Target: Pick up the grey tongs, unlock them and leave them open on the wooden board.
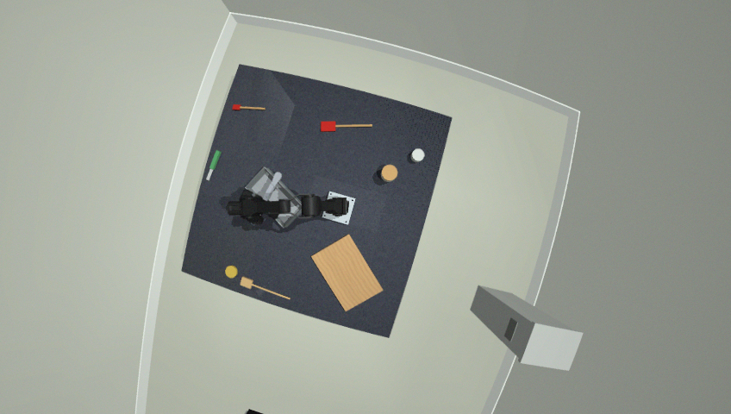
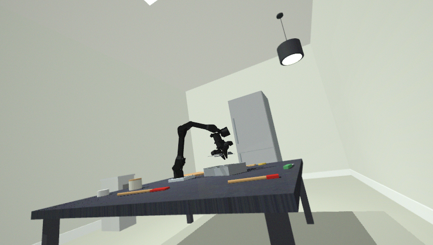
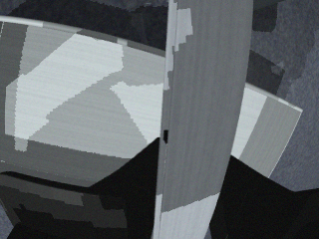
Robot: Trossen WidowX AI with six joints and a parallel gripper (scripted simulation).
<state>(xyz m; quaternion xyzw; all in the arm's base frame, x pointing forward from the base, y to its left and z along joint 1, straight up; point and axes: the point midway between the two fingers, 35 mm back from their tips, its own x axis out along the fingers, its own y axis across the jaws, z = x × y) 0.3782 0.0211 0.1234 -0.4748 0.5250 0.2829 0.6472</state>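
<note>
My gripper (image 2: 224,157) (image 3: 181,146) points down and is shut on the grey tongs (image 1: 275,181) (image 2: 211,155) (image 3: 206,100). The tongs are roughly level, held above the roasting tin with a gap under them in the exterior view. In the wrist view they run top to bottom between the black fingers. Their arms look closed together; the lock cannot be made out. The grey roasting tin (image 1: 254,178) (image 2: 237,168) (image 3: 264,124) stands on the table below. The wooden board (image 1: 346,272) (image 2: 195,173) lies flat, apart from the tin, beyond the arm's base in the exterior view.
Two red-headed tools (image 1: 328,126) (image 1: 236,107), a green-handled tool (image 1: 215,159), a wooden spatula (image 1: 246,282) and a yellow disc (image 1: 231,272) lie around the dark table (image 1: 308,153). A wooden-lidded jar (image 1: 389,172) and a white round item (image 1: 417,154) stand near one edge.
</note>
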